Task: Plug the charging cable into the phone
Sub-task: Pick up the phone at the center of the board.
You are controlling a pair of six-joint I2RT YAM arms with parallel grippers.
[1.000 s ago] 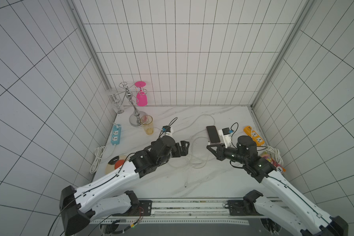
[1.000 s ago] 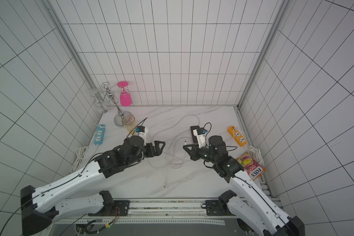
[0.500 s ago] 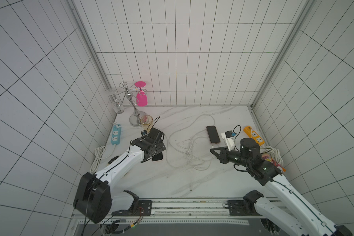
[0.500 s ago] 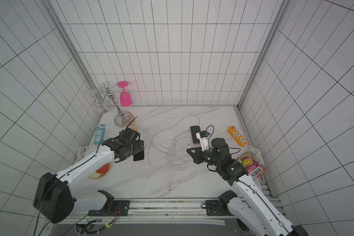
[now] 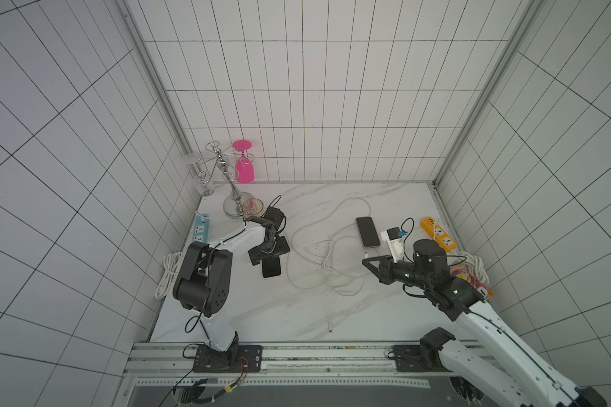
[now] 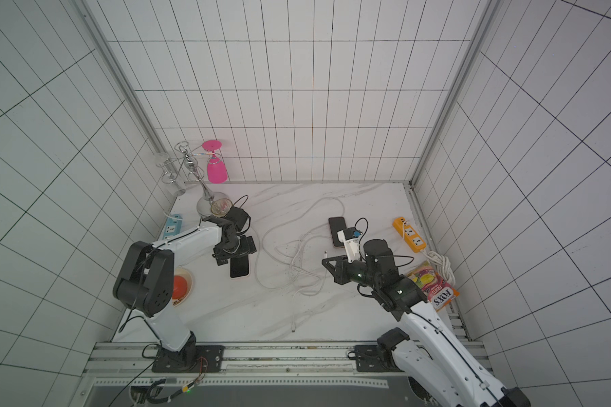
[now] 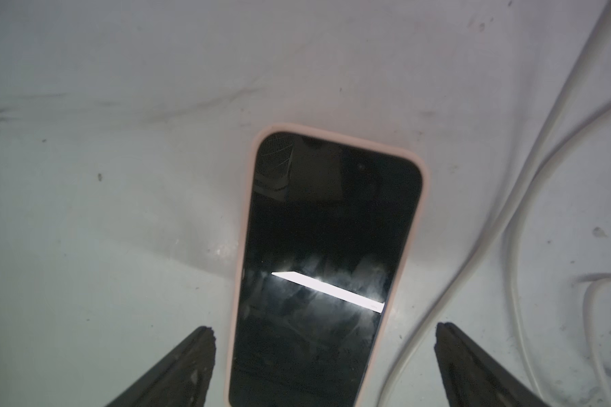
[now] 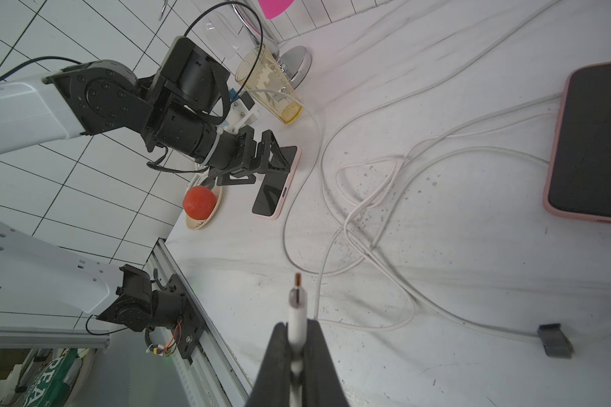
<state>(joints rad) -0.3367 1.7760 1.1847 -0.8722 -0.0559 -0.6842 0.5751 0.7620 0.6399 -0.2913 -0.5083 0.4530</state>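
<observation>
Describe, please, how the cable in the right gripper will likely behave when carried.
Probably floppy: the cable lies in loose loops, so slack may drag. The end past the right gripper juts straight, likely stiff enough to aim.

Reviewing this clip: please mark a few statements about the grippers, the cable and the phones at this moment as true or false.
1. The right gripper is shut on the charging cable just behind its plug. True.
2. The left gripper clamps a phone. False: its jaws stand open on either side of the phone below it.
3. A second phone lies on the table. True.
4. The plug sits in a phone's port. False: it is held clear of both phones.
</observation>
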